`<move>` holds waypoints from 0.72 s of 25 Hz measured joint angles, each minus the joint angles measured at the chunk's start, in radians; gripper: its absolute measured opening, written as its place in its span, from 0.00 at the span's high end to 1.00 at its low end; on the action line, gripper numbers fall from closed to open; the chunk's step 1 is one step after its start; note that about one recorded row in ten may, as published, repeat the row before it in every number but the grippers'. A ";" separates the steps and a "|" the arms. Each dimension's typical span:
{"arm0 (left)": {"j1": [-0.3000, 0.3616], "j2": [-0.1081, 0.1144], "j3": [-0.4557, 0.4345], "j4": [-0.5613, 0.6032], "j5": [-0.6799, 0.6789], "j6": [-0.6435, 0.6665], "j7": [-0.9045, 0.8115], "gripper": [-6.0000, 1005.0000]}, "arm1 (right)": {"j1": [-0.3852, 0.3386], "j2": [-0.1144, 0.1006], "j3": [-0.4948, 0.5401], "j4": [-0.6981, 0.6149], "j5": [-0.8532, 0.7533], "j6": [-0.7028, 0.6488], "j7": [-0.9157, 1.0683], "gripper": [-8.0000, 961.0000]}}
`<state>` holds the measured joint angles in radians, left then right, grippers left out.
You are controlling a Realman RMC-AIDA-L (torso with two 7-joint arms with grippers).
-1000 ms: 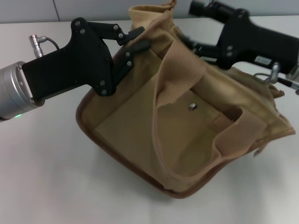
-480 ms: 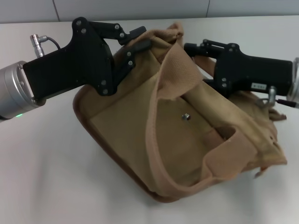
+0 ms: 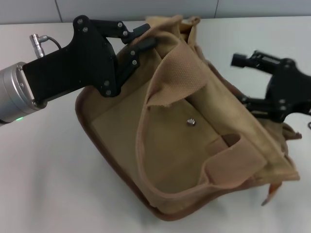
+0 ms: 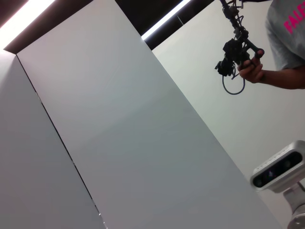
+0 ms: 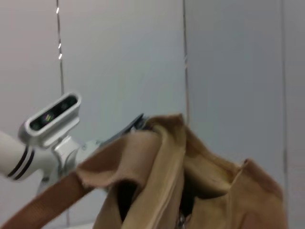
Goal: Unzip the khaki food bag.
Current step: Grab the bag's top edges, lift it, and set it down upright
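Note:
The khaki food bag [image 3: 160, 145] lies tilted on the white table [image 3: 43, 184], front pocket and metal snap [image 3: 191, 122] facing up, with a wide webbing handle [image 3: 181, 68] folded over it. My left gripper [image 3: 144, 39] is shut on the bag's top edge at its far left corner. My right gripper [image 3: 239, 80] is open at the bag's right side, its lower finger [image 3: 249, 102] touching the fabric, nothing between the jaws. The right wrist view shows the bag's top edge [image 5: 167, 157] close up. The zipper pull is not clearly seen.
The table extends around the bag on all sides, with a grey wall [image 3: 146, 7] behind. The left wrist view shows only walls, a person's hand with a device [image 4: 238, 52] and a camera [image 4: 279, 167].
My right gripper has moved from the bag's far top edge to the right and nearer, and its jaws have stayed open. The bag has shifted and sagged a little. The left gripper holds as before.

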<state>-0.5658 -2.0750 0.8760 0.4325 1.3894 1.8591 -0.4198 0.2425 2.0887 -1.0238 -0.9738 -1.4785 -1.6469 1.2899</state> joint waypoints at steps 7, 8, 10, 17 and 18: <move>-0.001 0.001 0.007 0.000 -0.001 -0.001 -0.001 0.87 | 0.035 0.001 0.016 0.105 0.165 0.017 -0.082 0.13; -0.001 0.000 0.007 0.000 -0.001 -0.001 -0.001 0.87 | 0.070 0.002 0.011 0.122 0.167 0.051 -0.084 0.13; -0.002 0.000 0.007 0.000 -0.001 -0.001 -0.001 0.87 | 0.086 0.002 0.007 0.130 0.167 0.067 -0.084 0.13; -0.002 0.000 0.008 0.000 -0.001 -0.002 -0.001 0.87 | 0.154 -0.004 -0.109 0.155 0.157 0.132 -0.077 0.13; -0.002 0.000 0.008 0.000 -0.001 -0.002 -0.001 0.87 | 0.155 -0.005 -0.134 0.144 0.134 0.132 -0.071 0.13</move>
<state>-0.5679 -2.0754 0.8835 0.4325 1.3885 1.8574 -0.4203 0.3976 2.0833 -1.1578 -0.8296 -1.3441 -1.5145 1.2185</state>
